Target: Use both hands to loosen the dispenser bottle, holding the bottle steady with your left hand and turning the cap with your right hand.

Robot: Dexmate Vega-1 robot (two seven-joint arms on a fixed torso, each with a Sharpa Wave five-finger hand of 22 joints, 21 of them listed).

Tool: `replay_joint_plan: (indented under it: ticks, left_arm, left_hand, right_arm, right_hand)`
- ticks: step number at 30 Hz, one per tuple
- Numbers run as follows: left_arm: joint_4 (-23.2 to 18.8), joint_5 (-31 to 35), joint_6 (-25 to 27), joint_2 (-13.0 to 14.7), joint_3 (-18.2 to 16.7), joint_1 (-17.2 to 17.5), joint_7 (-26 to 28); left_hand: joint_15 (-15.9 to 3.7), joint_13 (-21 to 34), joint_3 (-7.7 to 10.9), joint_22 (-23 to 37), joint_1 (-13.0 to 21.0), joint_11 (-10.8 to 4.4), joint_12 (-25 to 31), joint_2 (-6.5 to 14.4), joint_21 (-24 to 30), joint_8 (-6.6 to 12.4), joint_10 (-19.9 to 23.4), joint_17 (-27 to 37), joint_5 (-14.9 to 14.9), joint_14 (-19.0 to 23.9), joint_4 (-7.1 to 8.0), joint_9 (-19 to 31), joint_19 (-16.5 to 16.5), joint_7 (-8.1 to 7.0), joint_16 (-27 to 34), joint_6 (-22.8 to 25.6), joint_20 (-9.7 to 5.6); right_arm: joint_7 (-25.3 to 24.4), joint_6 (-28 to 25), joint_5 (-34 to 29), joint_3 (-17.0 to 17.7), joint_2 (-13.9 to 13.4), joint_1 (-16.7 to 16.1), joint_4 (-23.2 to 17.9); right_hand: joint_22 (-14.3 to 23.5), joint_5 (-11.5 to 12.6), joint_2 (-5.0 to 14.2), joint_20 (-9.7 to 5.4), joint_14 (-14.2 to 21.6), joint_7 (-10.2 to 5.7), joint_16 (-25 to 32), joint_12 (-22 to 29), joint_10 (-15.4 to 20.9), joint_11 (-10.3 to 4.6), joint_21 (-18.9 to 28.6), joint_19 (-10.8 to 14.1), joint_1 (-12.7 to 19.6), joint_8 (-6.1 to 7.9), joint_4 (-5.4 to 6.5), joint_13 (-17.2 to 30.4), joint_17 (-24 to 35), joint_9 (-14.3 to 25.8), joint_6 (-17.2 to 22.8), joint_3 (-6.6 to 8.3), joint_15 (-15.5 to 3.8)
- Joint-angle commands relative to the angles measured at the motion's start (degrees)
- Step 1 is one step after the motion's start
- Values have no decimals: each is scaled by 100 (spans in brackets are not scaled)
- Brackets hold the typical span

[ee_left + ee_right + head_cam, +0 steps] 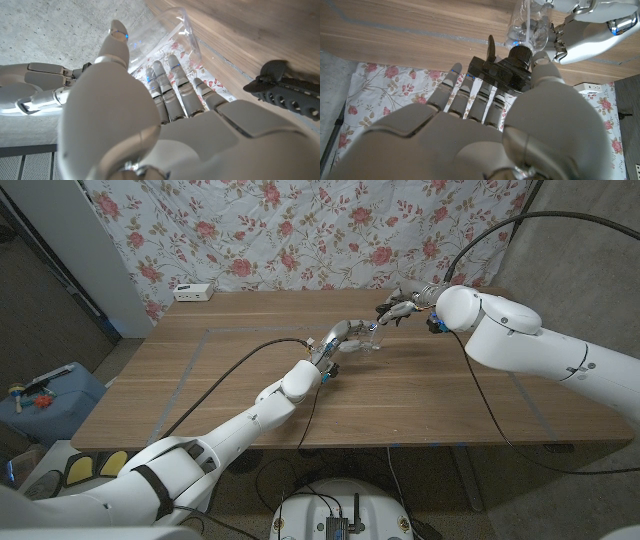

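Item one, nearest to us in the head view: the left arm [250, 418], white, entering from the lower left corner and reaching up across the bench [200, 390], a black cable running alongside it.

Item two: the left robot hand [338, 340], near the middle of the bench. In the left wrist view we see its fingers [170, 82] wrapped against the clear dispenser bottle [165, 40], thumb standing up beside it; we record this robot hand as grasping the bottle.

Item three: the dispenser bottle [368, 338], transparent plastic, held above the bench surface just right of the left robot hand and between the two hands. In the right wrist view its clear body [527, 22] shows with the left robot hand [585, 35] clasped on it.

Item four: the cap [512, 67], a black pump top with a projecting nozzle, still fitted on the bottle's neck.

Item five: the right robot hand [405, 308], near the middle of the far side of the bench. In its wrist view we see the thumb beside the cap and the fingers [470, 97] reaching under the nozzle. We record it as not yet closed on the cap.

Item six: a white power strip [193, 292] at the bench's far left corner, well apart from the hands.

Item seven: a floral cloth [300, 230] hanging behind the bench.
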Motion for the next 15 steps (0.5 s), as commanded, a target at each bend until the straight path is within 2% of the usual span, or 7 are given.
replay_joint_plan:
  ticks: [1,7,8,11,15]
  left_arm:
    - [88,-5,-38,-36,13,-48,-21]
    - [89,-6,-39,-37,14,-57,-27]
    - [87,-6,-37,-36,14,-57,-27]
    - [79,-7,-31,-35,12,-54,-24]
    - [72,-9,-21,-31,13,-55,-31]
  left_hand:
    - [-333,34,517,12,-750,-245,41,830,9,26,366,19,28,10,467,1,48,-170,-8,746,-224]
    - [-330,37,517,12,-743,-243,44,830,10,22,370,21,28,7,462,1,49,-170,-7,737,-225]
    - [-328,38,515,12,-748,-239,43,831,9,20,368,23,27,5,466,1,47,-171,-7,732,-223]
    - [-336,38,517,12,-746,-237,43,832,9,18,366,23,28,10,465,1,48,-169,-5,728,-224]
    - [-344,38,517,13,-745,-236,42,833,9,20,365,23,28,5,464,1,47,-164,-6,734,-221]
  right_arm:
    - [14,29,-98,-4,86,-46,86]
    - [38,77,-116,1,106,-51,127]
    - [41,61,-122,-3,120,-48,137]
    - [68,73,-141,-21,130,-33,165]
    - [60,109,-165,-16,141,-43,187]
  right_hand:
    - [11,51,23,-57,92,-16,25,58,133,-68,-9,25,43,65,-29,-2,11,13,111,24,-489]
    - [11,58,51,-80,139,-48,27,81,249,-74,-10,33,47,120,-23,-13,21,12,268,31,-533]
    - [11,64,66,-80,153,-52,26,89,295,-135,-11,34,78,132,-35,-18,23,11,308,43,-537]
    - [10,66,76,-90,174,-60,30,87,320,-186,-10,40,99,151,-43,-23,27,10,365,47,-553]
    - [10,75,84,-122,222,-80,22,98,398,-199,-11,44,137,187,-59,-31,19,10,471,71,-590]
